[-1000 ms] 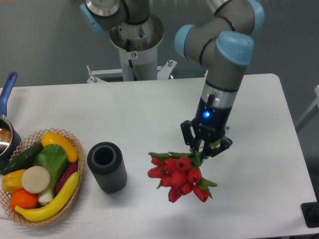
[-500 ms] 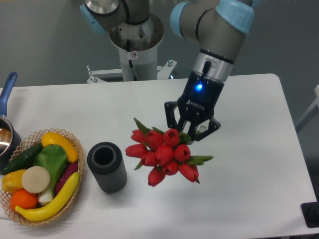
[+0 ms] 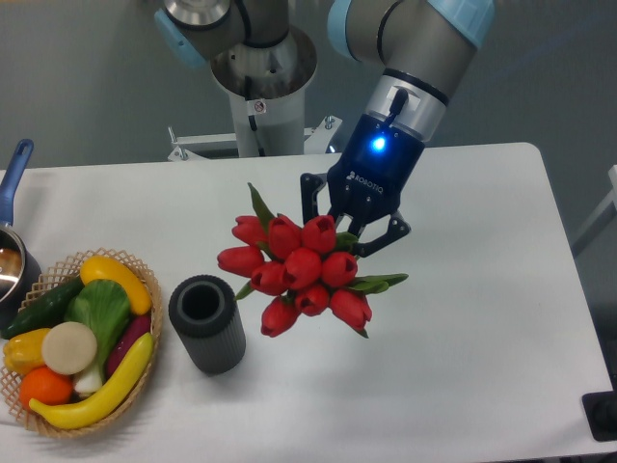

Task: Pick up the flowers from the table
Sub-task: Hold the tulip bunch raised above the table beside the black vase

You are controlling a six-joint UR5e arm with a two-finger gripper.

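Red tulips: the flowers (image 3: 299,275), a tight bunch of about ten heads with green leaves poking out at the edges, hang in the air above the table (image 3: 482,318), clear of its surface; heads face the camera, so the stems run back behind them and are mostly hidden.
Hold: gripper (image 3: 352,227) sits directly behind the bunch, its dark fingers closed around the stems just behind the heads; exact contact is masked by the blooms, but the bunch hanging off the table makes a firm clamp the likely reading.
Reason for hold: a grasp on the stems spares the blooms from crushing and leaves the heads free.
Task stage: judged as the lift itself, with the flowers already off the tabletop and the pick essentially achieved.
Risk: stems are slim and bundled; a loose one could slip if the clamp is light.
Nearest neighbour: dark ribbed cylinder (image 3: 206,323), open-topped, upright on the table just left of and below the bunch; apart from it.
Farther left: wicker basket (image 3: 135,272) of toy produce, including a banana, orange, cucumber and leafy green, at the table's left edge.
Far left edge: pan with a blue handle (image 3: 13,174), partly cut off.
Behind: robot base pedestal (image 3: 262,92) beyond the table's far edge.
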